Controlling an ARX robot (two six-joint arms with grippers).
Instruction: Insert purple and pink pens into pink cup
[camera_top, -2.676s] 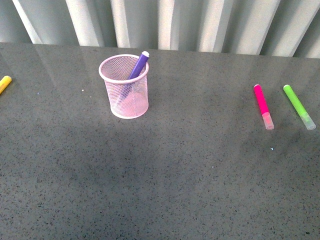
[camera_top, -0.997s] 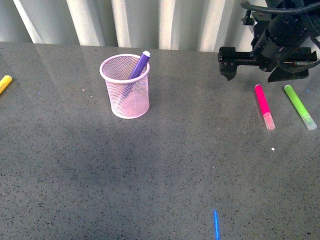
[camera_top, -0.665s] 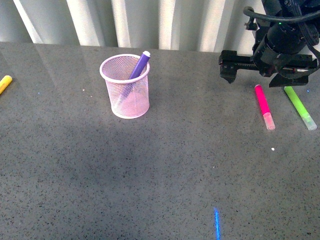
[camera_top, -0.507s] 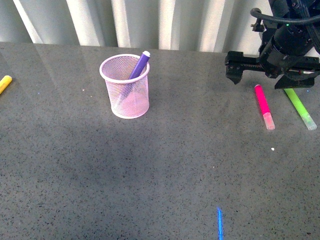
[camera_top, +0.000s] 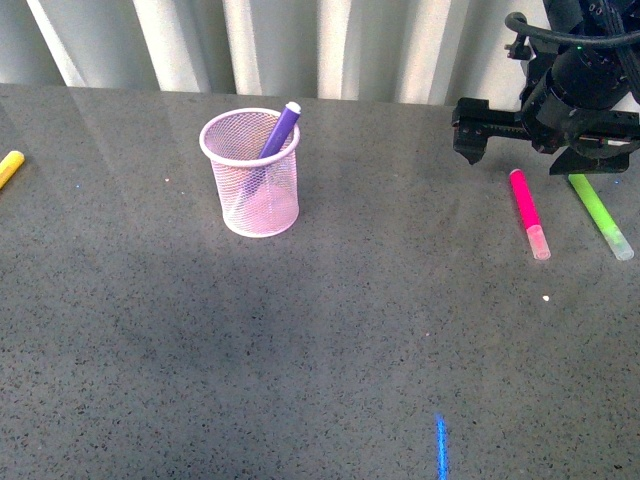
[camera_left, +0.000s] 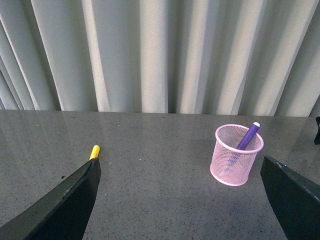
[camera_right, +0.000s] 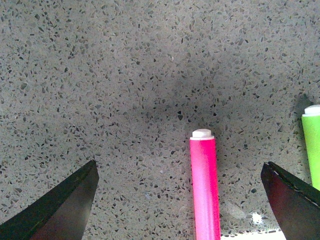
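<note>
The pink cup (camera_top: 250, 190) stands upright at the left-middle of the grey table, with the purple pen (camera_top: 279, 129) leaning inside it, its tip above the rim. The pink pen (camera_top: 526, 209) lies flat at the right. My right gripper (camera_top: 538, 142) hovers open over the pink pen's far end. In the right wrist view the pink pen (camera_right: 204, 190) lies between the open fingers of the right gripper (camera_right: 180, 180), not touched. My left gripper (camera_left: 180, 190) is open and empty, well back from the cup (camera_left: 235, 162) and purple pen (camera_left: 248, 137).
A lime-green marker (camera_top: 599, 211) lies just right of the pink pen, also seen in the right wrist view (camera_right: 314, 150). A yellow marker (camera_top: 8, 167) lies at the far left edge. Pleated curtains hang behind the table. A blue light streak (camera_top: 440, 443) shows near the front.
My right arm has come into view at the upper right and shifted slightly rightward over the pink pen's far end. The cup and pens have not moved.
</note>
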